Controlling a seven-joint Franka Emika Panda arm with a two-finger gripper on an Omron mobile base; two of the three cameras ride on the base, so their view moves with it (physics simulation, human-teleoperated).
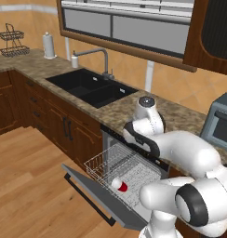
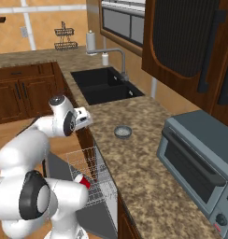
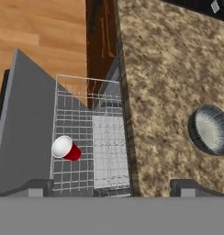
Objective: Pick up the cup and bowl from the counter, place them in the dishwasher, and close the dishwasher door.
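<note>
bowl [image 3: 210, 129]: alone on bare tabletop [image 3: 164, 82], open all round, reachable from above | toaster oven [image 2: 200, 163]: stands well to one side of it, sink [image 2: 104, 84] far on the other | rack [image 3: 88, 142]: pulled out over the lowered dishwasher door [image 3: 26, 133], cup [image 3: 66, 148] lying in it near one edge, remaining wire free

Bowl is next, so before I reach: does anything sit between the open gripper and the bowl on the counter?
Nothing visible does. The gripper hangs open over the counter edge, and only bare granite lies between it and the bowl. The cup already lies in the dishwasher rack.
</note>
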